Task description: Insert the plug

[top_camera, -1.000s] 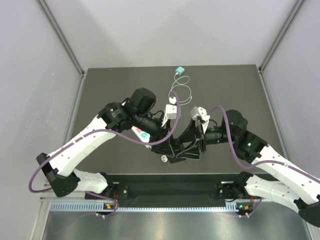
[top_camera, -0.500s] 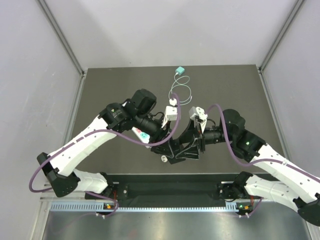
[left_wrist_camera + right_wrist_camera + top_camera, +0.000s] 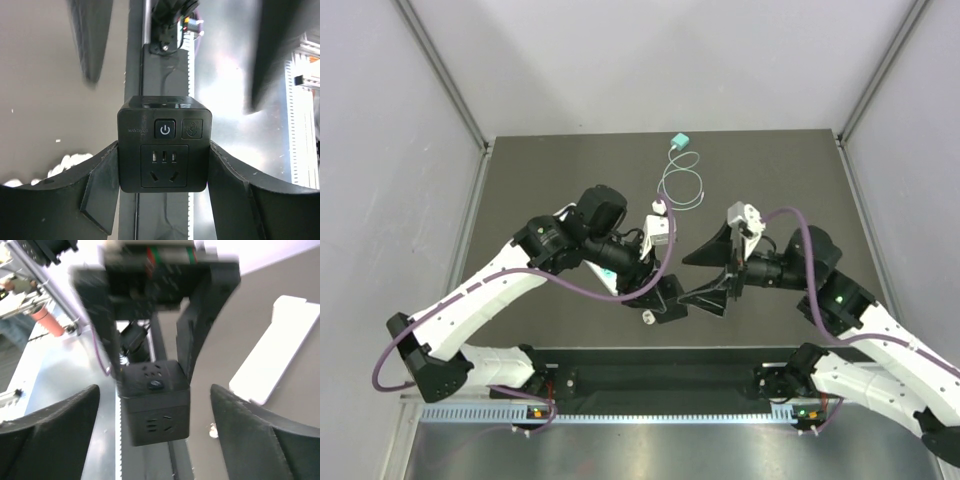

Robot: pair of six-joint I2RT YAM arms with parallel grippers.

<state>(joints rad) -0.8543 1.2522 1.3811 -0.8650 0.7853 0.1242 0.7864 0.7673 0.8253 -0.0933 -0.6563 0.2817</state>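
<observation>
A black cube socket (image 3: 164,150) with a power button and outlet holes hangs above the table's near edge. My left gripper (image 3: 164,148) is shut on it, one finger pressed to each side. In the overhead view the cube (image 3: 669,298) sits at the left gripper (image 3: 660,292). My right gripper (image 3: 686,280) stands open just right of it. In the right wrist view the cube (image 3: 156,407) lies between the wide fingers of that gripper (image 3: 154,390), touching neither. A teal plug (image 3: 680,140) with a coiled white cable (image 3: 682,186) lies at the table's far side.
A small white piece (image 3: 647,318) lies on the mat under the cube. A white power strip (image 3: 277,352) lies flat beyond it, mostly hidden under the left arm from above. The table's front rail (image 3: 660,378) runs just below the grippers.
The right gripper has opened and drawn back to the right, off the cube. The left arm has barely moved, still holding the cube.
</observation>
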